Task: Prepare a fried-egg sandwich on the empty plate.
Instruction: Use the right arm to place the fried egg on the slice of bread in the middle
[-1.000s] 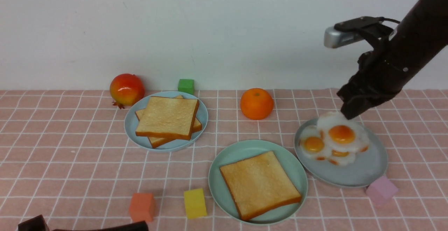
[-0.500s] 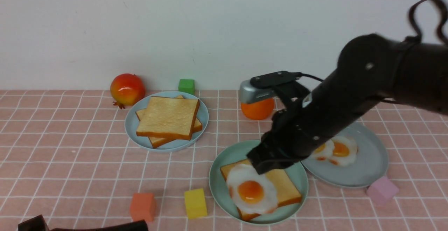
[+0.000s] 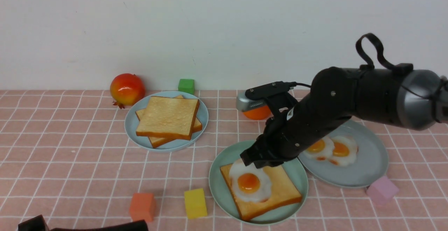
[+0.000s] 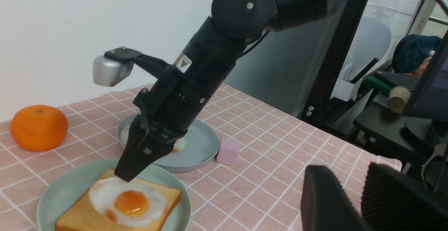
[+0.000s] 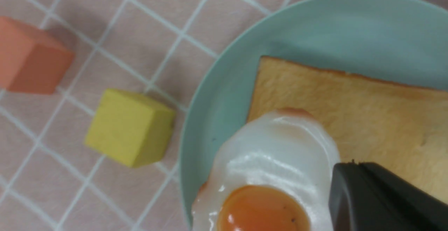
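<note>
A golden toast slice (image 3: pixel 280 189) lies on the mint-green empty plate (image 3: pixel 217 168), front centre. A fried egg (image 3: pixel 249 183) with an orange yolk rests on that toast. My right gripper (image 3: pixel 252 161) is shut on the egg's far white edge, tilted down over the plate. The right wrist view shows the egg (image 5: pixel 276 154), the toast (image 5: pixel 350 101) and the right gripper (image 5: pixel 344 166) with its jaws together. My left gripper (image 4: pixel 344 168) is open and holds nothing, raised at the table's front left, well away from the plate (image 4: pixel 59 189).
A pale blue plate (image 3: pixel 133 122) at the back left holds two toast slices (image 3: pixel 168 117). A grey-blue plate (image 3: pixel 371 164) on the right holds two eggs (image 3: pixel 330 148). Around them: an orange (image 3: pixel 257 113), a pomegranate (image 3: pixel 126 89), and green (image 3: pixel 186 85), yellow (image 3: pixel 195 203), orange (image 3: pixel 141 207) and pink (image 3: pixel 381 190) cubes.
My right gripper carried one egg from the grey-blue plate leftward to the mint-green plate and lowered it onto the toast. The left arm stayed in place.
</note>
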